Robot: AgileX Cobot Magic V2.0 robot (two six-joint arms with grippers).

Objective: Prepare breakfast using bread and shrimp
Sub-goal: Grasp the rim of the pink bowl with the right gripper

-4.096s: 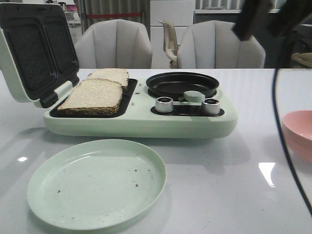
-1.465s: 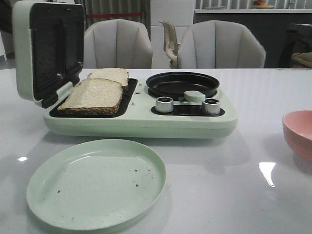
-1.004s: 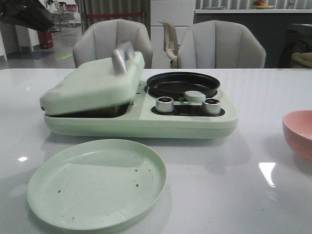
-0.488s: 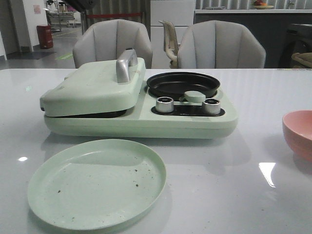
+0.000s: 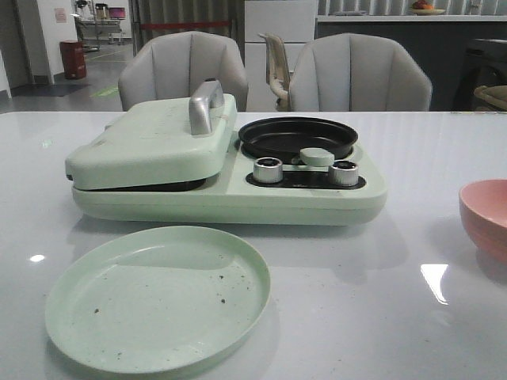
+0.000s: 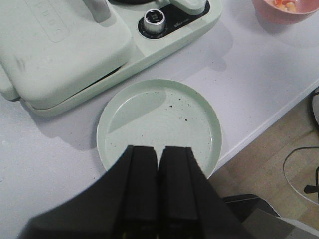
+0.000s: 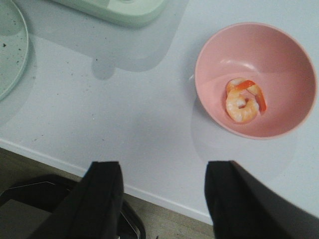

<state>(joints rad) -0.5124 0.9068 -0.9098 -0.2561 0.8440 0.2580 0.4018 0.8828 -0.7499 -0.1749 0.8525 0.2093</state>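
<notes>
**Lid down on the bread, shrimp waiting**

Breakfast maker (image 5: pixel 230 186) sitting mid-table, lid (image 5: pixel 150 138) lowered, presumably over the bread for toasting; no slice visible. Green plate (image 5: pixel 158 297) in front, likely for serving. Pink bowl (image 7: pixel 256 79) holding shrimp (image 7: pixel 243 101), lying ahead of right gripper (image 7: pixel 162 191), fingers spread wide, holding nothing. Left gripper (image 6: pixel 158 172) pressed together, empty, above the plate's near rim.

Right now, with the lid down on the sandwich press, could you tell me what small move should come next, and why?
Probably lower the open right gripper toward the curled pink-orange shrimp in the salmon-pink bowl. The round black frying pan sits empty, and the left gripper is shut, farther off above the pale green plate.
</notes>
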